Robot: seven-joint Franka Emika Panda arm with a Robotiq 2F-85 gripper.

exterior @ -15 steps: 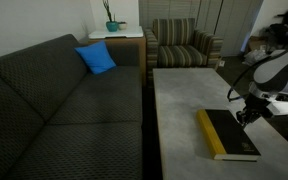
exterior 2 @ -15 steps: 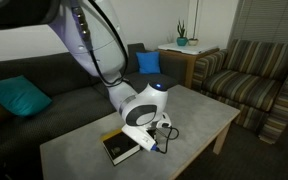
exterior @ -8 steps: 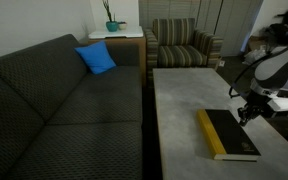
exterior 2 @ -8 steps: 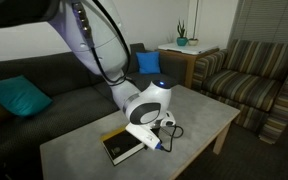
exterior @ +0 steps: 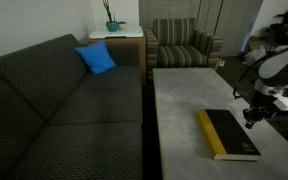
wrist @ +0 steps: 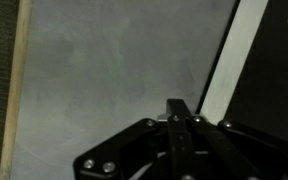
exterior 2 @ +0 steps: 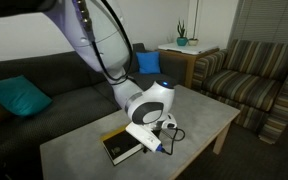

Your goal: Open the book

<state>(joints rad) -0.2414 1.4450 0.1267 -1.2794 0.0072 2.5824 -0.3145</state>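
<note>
The book (exterior: 227, 133) lies flat and closed on the grey table (exterior: 184, 100), black cover up, yellow spine toward the sofa. An exterior view shows the book (exterior 2: 118, 148) near the table's front corner. My gripper (exterior: 250, 119) hangs low just past the book's long edge opposite the spine, fingers pressed together with nothing between them. In the wrist view the shut gripper (wrist: 179, 108) points down at the bare table beside the book's pale page edge (wrist: 229, 60) and black cover (wrist: 274, 80). The tips do not touch the book.
A dark sofa (exterior: 54, 110) with a blue cushion (exterior: 96, 58) runs along the table's side. A striped armchair (exterior: 182, 45) and a side table with a plant (exterior: 112, 27) stand behind. A teal cushion (exterior 2: 14, 98) lies on the sofa.
The gripper has shifted slightly sideways and up along the book's far edge. The book has not moved and stays closed.
</note>
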